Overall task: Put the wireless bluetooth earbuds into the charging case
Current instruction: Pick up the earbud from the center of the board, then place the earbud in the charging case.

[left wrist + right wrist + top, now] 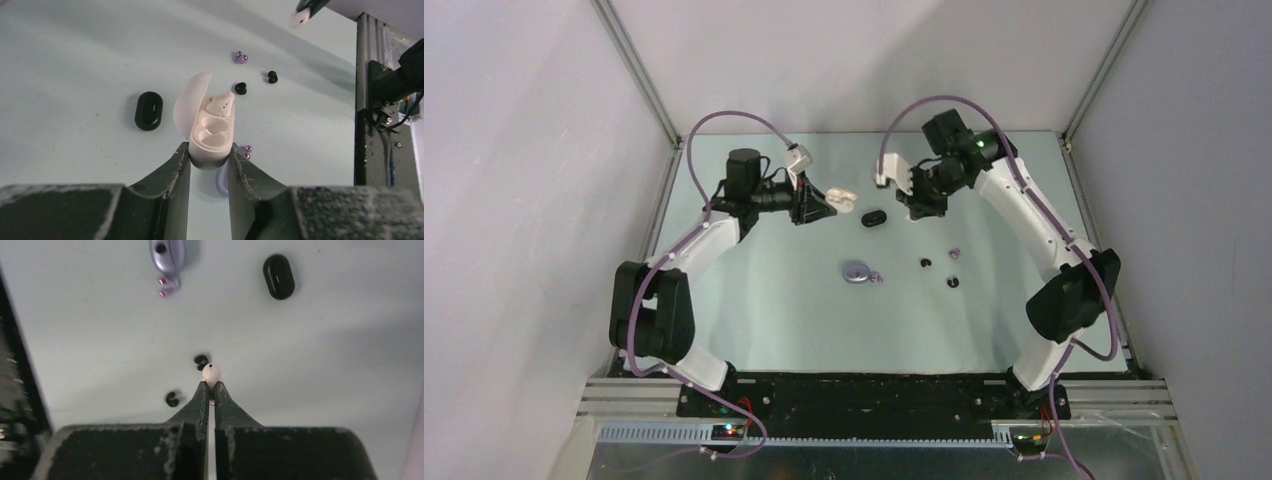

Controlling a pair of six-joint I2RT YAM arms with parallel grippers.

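My left gripper is shut on an open white charging case, held above the table at the back. One white earbud sits in the case; the other slot is bare. My right gripper is shut on a second white earbud, in the air just right of the case. On the table lie two black earbuds and two lavender earbuds.
A closed black case lies between and below the two grippers. A closed lavender case lies mid-table beside one lavender bud. Metal frame posts and grey walls bound the table on the left, right and back.
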